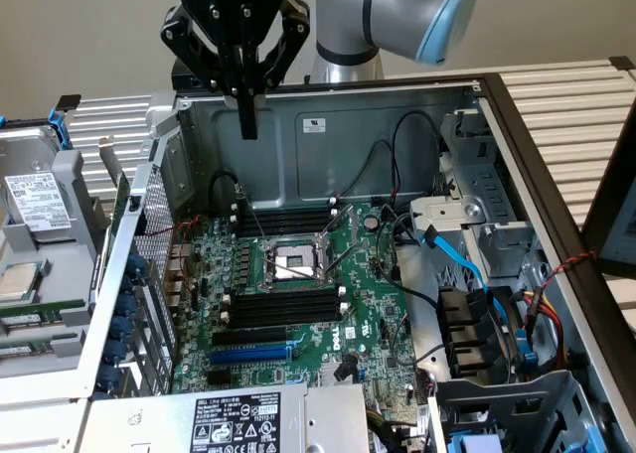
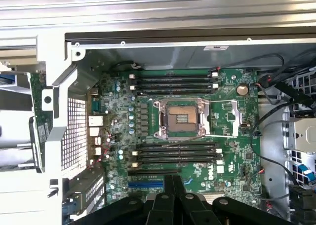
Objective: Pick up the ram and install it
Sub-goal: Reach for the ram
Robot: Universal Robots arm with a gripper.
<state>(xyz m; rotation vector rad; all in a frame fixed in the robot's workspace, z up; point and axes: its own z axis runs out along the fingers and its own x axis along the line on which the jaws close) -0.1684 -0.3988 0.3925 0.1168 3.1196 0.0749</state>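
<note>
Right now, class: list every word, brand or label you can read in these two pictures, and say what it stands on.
"ROBOTIQ": on the body of the gripper, at the picture's top edge.
"DELL": white logo on the green motherboard.
Power supply label: print too small to read.
Silver drive's label: too small to read.
White sticker on the case's back wall: too small to read.

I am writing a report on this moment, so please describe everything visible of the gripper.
The gripper is black, apparently metal and plastic, with white lettering on its body and linkage arms on both sides. Its two fingers are shut into one narrow bar pointing straight down, with nothing between them. It hangs from the grey-and-blue arm over the open computer case, seen against its far wall in the exterior view, touching nothing.
</note>
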